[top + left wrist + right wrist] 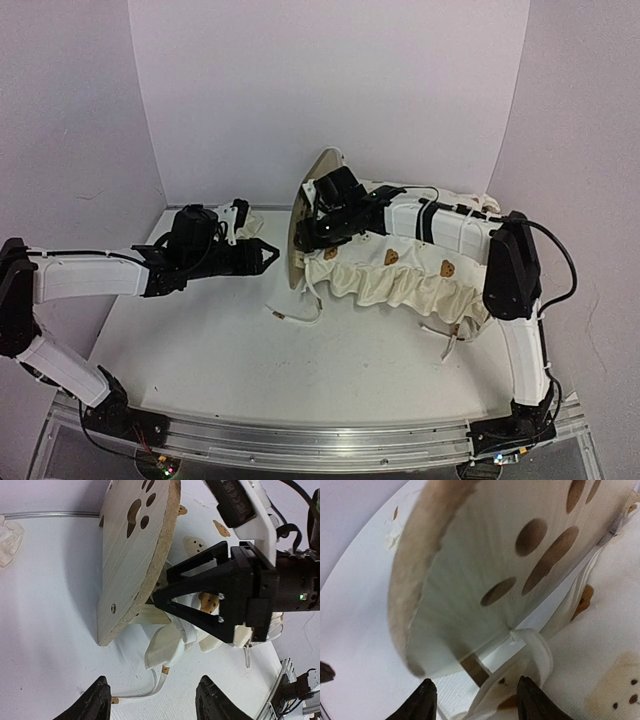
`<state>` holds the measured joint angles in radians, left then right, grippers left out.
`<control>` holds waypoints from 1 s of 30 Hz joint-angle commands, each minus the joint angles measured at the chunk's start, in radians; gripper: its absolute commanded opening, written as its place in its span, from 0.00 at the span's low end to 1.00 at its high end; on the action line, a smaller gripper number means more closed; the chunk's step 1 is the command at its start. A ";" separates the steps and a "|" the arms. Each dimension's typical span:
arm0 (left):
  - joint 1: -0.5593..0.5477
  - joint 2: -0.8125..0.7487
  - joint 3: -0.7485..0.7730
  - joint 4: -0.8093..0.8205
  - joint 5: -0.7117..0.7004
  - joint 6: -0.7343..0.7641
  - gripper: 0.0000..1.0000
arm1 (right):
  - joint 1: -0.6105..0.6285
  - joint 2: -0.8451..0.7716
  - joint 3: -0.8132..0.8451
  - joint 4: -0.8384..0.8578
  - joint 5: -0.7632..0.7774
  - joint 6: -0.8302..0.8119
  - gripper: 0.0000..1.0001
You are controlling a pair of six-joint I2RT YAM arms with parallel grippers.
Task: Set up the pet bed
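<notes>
The pet bed (pixel 135 555) stands in the middle of the bench (pixel 250 350), with the bear-print cushion (pixel 400 280) heaped over its frame. My right fingers (pixel 426 700) gape empty at the base of its headboard (pixel 470 555), and my left fingers (pixel 95 702) are wide nearby. I should pull the cushion flat gently, without tipping the frame.

Found left arm (pixel 90 275) reaching low from the left side toward centre, forearm near level, wrist in line with it. Noted left gripper (pixel 268 257) pointing right, its fingers (pixel 97 702) spread well apart. Found right arm (pixel 515 265) rising from its base on the right, elbow folded high, forearm running back leftward. Saw right gripper (pixel 300 236) angled down and left, facing the left one, tips near but not touching. Recorded its fingers (pixel 425 702) parted too; from the left wrist, saw both black fingers splayed in a V.
</notes>
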<state>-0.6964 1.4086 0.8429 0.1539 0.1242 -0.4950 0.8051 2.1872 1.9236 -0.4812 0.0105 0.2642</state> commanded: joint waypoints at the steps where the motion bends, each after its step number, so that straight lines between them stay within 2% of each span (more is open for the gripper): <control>1: 0.005 0.041 0.020 0.076 0.022 -0.008 0.60 | -0.014 -0.105 0.040 -0.162 -0.143 0.017 0.62; 5: 0.006 0.085 0.033 0.097 0.050 -0.006 0.60 | -0.017 -0.158 0.024 -0.234 -0.232 -0.004 0.76; 8: 0.005 0.109 0.036 0.119 0.056 -0.009 0.59 | -0.018 -0.199 0.007 -0.316 -0.199 -0.072 0.80; 11: 0.005 0.132 0.057 0.134 0.064 -0.009 0.58 | -0.019 -0.263 -0.075 -0.325 -0.148 -0.149 0.81; 14: 0.005 0.152 0.072 0.145 0.056 -0.017 0.55 | -0.025 -0.267 -0.119 -0.195 -0.215 -0.116 0.71; 16: 0.005 0.157 0.073 0.148 0.052 -0.027 0.53 | -0.026 -0.235 -0.118 -0.067 -0.264 -0.059 0.59; 18: 0.004 0.151 0.068 0.150 0.066 -0.039 0.50 | -0.025 -0.185 -0.075 -0.013 -0.256 -0.023 0.49; 23: 0.005 0.083 0.007 0.154 0.064 -0.060 0.50 | -0.026 -0.100 -0.015 0.010 -0.062 0.054 0.40; 27: 0.005 0.049 -0.019 0.153 0.067 -0.062 0.50 | -0.026 -0.066 -0.039 0.076 -0.057 0.088 0.39; 30: 0.005 0.042 -0.025 0.153 0.076 -0.067 0.50 | -0.027 -0.029 -0.019 0.099 -0.028 0.100 0.27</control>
<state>-0.6964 1.4982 0.8238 0.2558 0.1844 -0.5514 0.7822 2.1338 1.8656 -0.4854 -0.0807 0.3187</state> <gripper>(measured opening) 0.498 0.341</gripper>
